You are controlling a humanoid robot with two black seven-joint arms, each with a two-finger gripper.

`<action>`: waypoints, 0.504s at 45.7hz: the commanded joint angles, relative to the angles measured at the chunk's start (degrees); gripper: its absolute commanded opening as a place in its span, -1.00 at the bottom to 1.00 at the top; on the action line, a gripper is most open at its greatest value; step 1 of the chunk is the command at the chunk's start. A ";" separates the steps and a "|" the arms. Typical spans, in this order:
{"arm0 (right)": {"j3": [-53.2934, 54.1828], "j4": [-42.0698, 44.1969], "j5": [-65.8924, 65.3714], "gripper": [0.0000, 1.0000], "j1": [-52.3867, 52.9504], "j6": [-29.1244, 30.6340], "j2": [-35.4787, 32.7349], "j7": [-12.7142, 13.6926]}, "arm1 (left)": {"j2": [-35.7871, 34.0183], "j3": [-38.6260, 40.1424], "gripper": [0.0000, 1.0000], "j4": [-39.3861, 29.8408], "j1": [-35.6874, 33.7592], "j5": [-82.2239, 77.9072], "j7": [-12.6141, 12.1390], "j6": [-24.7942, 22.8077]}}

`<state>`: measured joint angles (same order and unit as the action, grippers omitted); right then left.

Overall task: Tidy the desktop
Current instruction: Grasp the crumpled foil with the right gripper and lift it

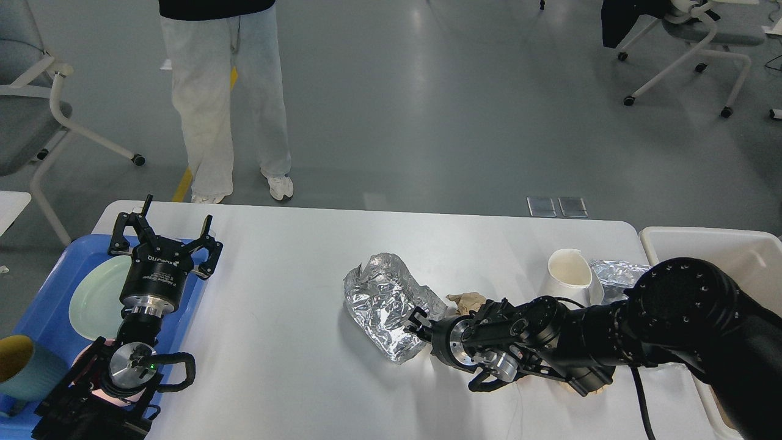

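Observation:
The white desktop [287,275] fills the lower half of the head view. A large crumpled piece of silver foil [382,299] lies near its middle. My right gripper [420,322] is low over the table at the foil's right edge and touches it; its fingers are small and dark, so their state is unclear. A crumpled brown paper ball [467,300] lies just behind my right wrist. A white paper cup [571,275] and a second foil scrap [618,271] lie at the right. My left gripper [162,231] is open and empty over the blue tray's right edge.
A blue tray [43,293] at the left holds a pale green plate [91,299] and a yellow-lined cup [21,366]. An off-white bin [702,241] stands off the table's right end. A person [226,104] stands beyond the far edge. Office chairs stand at far left and far right.

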<state>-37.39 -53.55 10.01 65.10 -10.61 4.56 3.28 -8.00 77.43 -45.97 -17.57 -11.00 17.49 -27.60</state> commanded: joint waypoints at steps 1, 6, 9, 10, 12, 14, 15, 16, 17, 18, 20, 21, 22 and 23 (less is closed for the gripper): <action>-0.14 0.03 -0.34 -0.94 -0.06 0.07 0.19 -0.03 | 0.00 0.00 0.93 0.01 0.00 0.02 0.00 0.00; -0.14 0.21 -0.95 -1.00 -0.24 -0.02 0.19 -0.03 | 0.00 0.00 0.93 0.01 0.00 0.02 0.00 0.00; -0.14 0.21 -0.95 -1.00 -0.33 -0.02 0.27 -0.03 | 0.00 0.00 0.93 0.01 0.00 0.02 0.00 0.00; -0.14 0.21 -0.87 -1.00 -0.33 -0.02 0.36 0.06 | 0.00 0.00 0.93 0.01 0.00 0.02 0.00 0.00; -0.14 0.21 -0.87 -1.00 -0.33 -0.02 0.36 0.15 | 0.00 0.00 0.93 0.01 0.00 0.02 0.00 0.00; -0.14 0.21 -0.87 -1.00 -0.41 -0.02 0.54 0.23 | 0.00 0.00 0.93 0.01 0.00 0.02 0.00 0.00; -0.14 0.21 -0.87 -1.00 -0.42 -0.02 0.62 0.24 | 0.00 0.00 0.93 0.01 0.00 0.02 0.00 0.00; -0.14 0.21 -0.87 -1.00 -0.59 -0.20 0.71 0.41 | 0.00 0.00 0.93 0.01 0.00 0.02 0.00 0.00; -0.06 0.38 -0.87 -1.00 -0.68 -0.28 0.80 0.50 | 0.00 0.00 0.93 0.01 0.00 0.02 0.00 0.00; -0.14 0.38 -0.87 -1.00 -0.77 -0.37 0.80 0.59 | 0.00 0.00 0.93 0.01 0.00 0.02 0.00 0.00; -0.05 0.29 -0.78 -1.00 -0.85 -0.72 0.80 0.68 | 0.00 0.00 0.93 0.01 0.00 0.02 0.00 0.00; 0.03 0.29 -0.61 -1.00 -0.77 -0.73 0.89 0.68 | 0.00 0.00 0.93 0.01 0.00 0.02 0.00 0.00; 0.12 0.29 -0.52 -1.00 -0.77 -0.73 0.89 0.68 | 0.00 0.00 0.93 0.01 0.00 0.02 0.00 0.00; 0.21 0.29 -0.52 -1.00 -0.77 -0.73 0.89 0.68 | 0.00 0.00 0.93 0.01 0.00 0.02 0.00 0.00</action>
<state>-37.51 -53.26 9.16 64.38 -11.05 5.32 3.83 -8.00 77.43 -45.97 -17.57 -11.00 17.49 -27.60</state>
